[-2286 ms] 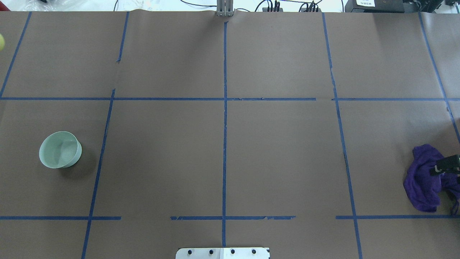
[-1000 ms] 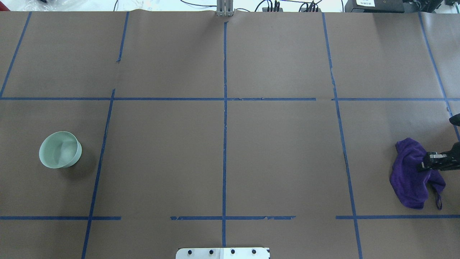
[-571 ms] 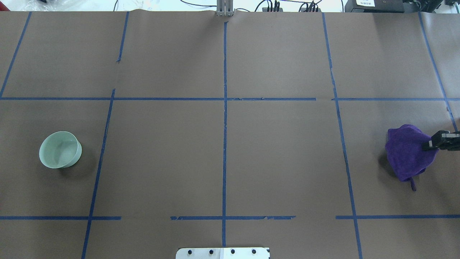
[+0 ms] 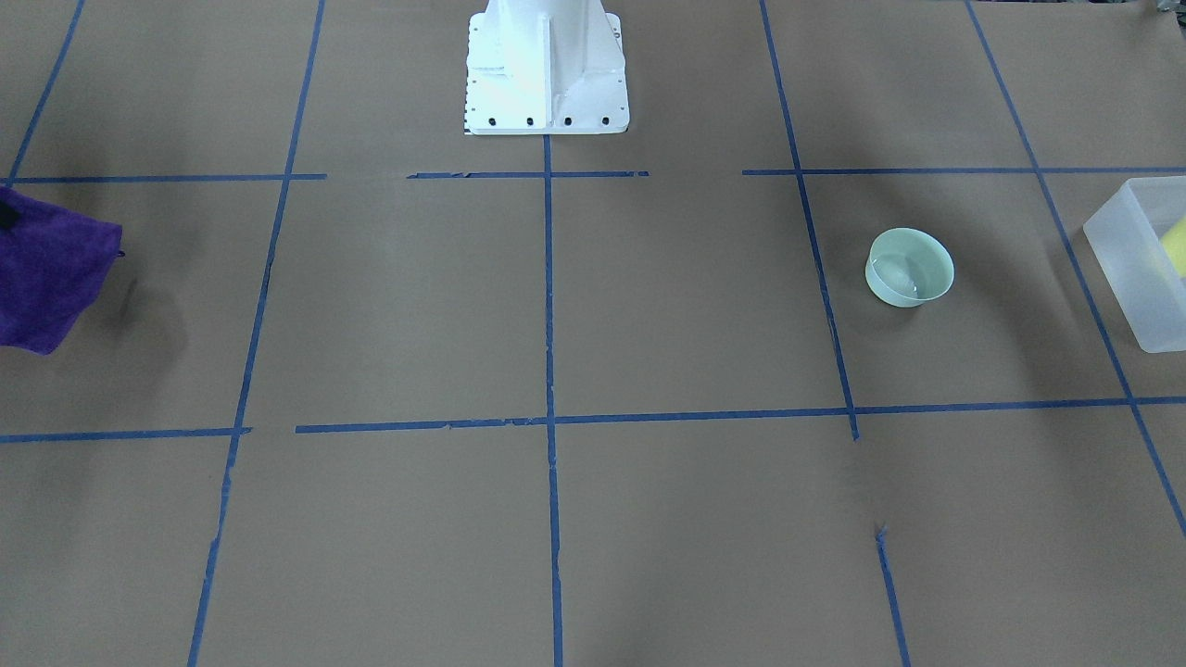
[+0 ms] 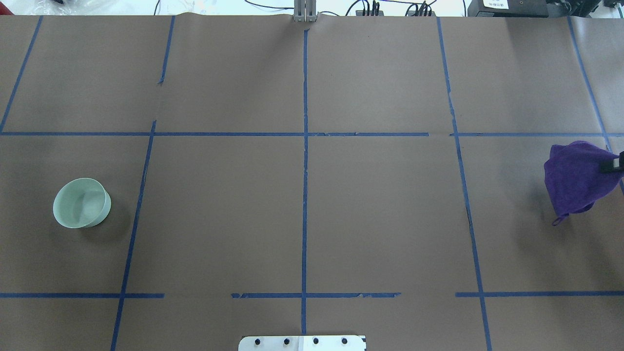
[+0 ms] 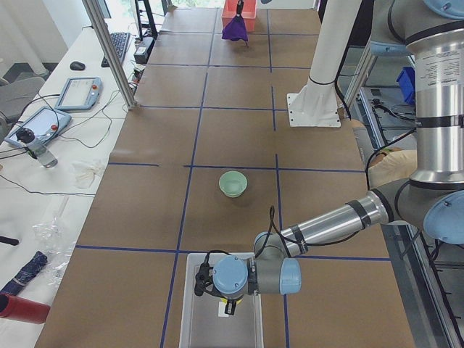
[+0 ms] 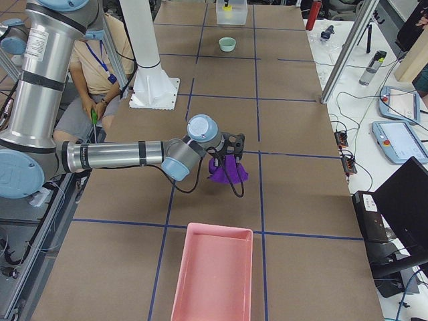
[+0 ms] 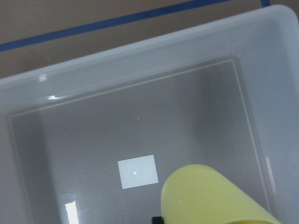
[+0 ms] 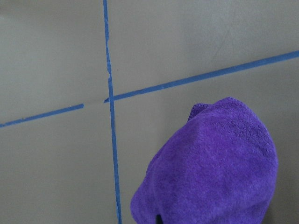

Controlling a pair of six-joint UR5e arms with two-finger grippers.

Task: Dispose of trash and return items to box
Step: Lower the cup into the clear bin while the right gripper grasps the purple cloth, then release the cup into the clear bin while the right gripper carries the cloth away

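Holding the left claw point(image 6: 227, 307) low over the box point(image 8: 117, 60) at the left end of the counter point(image 5: 380, 219), letting go of the yellow cup point(image 8: 210, 196) over the box's frosted floor, its side turned toward the wrist camera. Showing almost nothing of the fingers themselves in that wrist view, only the cup close beneath the lens and a white label on the floor below. Leaving the mint-green bowl point(image 5: 80, 204) standing upright and mouth up on the counter, near the box but apart from it, beside a blue tape line point(image 5: 134, 214). Passing the white robot base point(image 4: 547, 74) at the middle of the counter's robot-side edge. Pinching the purple cloth point(image 5: 575, 178) in the right claw point(image 5: 613, 166) toward the counter's right side, with the fingers closed into the fabric near its top. Letting the rest droop in a loose bunch with a small loop dangling at the bottom, and throwing a soft shadow on the brown paper beside it. Ending at a pink tray point(image 7: 214, 281) at the counter's right end, apart from the cloth.
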